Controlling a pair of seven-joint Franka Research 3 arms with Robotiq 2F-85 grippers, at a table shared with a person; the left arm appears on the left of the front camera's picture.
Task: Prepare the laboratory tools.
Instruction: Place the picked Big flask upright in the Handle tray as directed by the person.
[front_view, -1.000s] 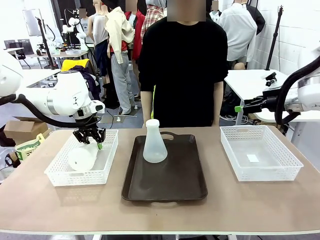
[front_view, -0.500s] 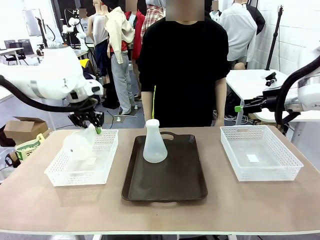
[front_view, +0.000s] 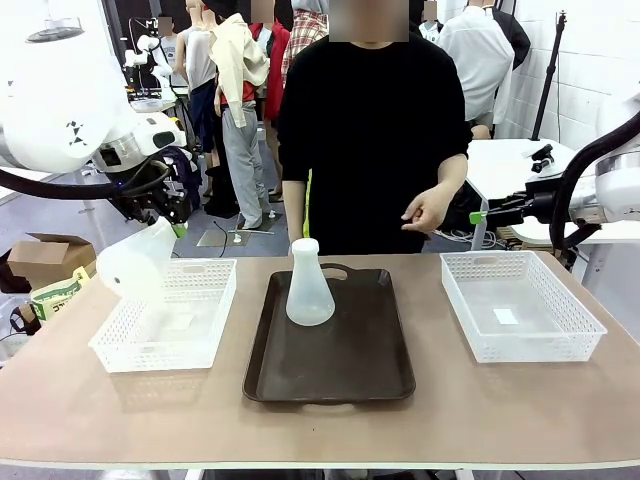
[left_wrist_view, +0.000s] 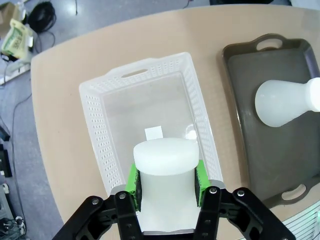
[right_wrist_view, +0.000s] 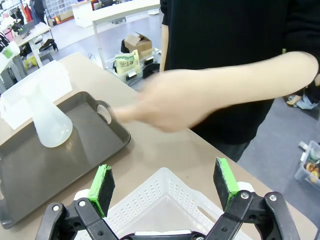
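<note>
One translucent conical flask (front_view: 136, 263) hangs tilted above the left white basket (front_view: 110, 345), base toward me. My left gripper (front_view: 172, 224) is shut on its neck. In the left wrist view the green pads (left_wrist_view: 132, 176) clamp that flask's neck (left_wrist_view: 165, 167) over the basket (left_wrist_view: 97, 112). A second flask (front_view: 309, 286) stands upright at the far end of the dark tray (front_view: 330, 365); the left wrist view has it (left_wrist_view: 280, 102) on the tray (left_wrist_view: 250, 140). My right gripper (right_wrist_view: 162, 187) is open and holds nothing, above the right basket (right_wrist_view: 165, 202); it (front_view: 480, 216) sits at the far right.
The right white basket (front_view: 520, 305) has only a small label inside. A person stands at the far side with a hand (front_view: 428, 210) raised between tray and right basket; the blurred forearm (right_wrist_view: 200, 95) crosses the right wrist view. Table front is bare.
My left arm has lifted the flask up out of the left basket and a little leftward. The person's hand has come up on the right. The right arm is still.
</note>
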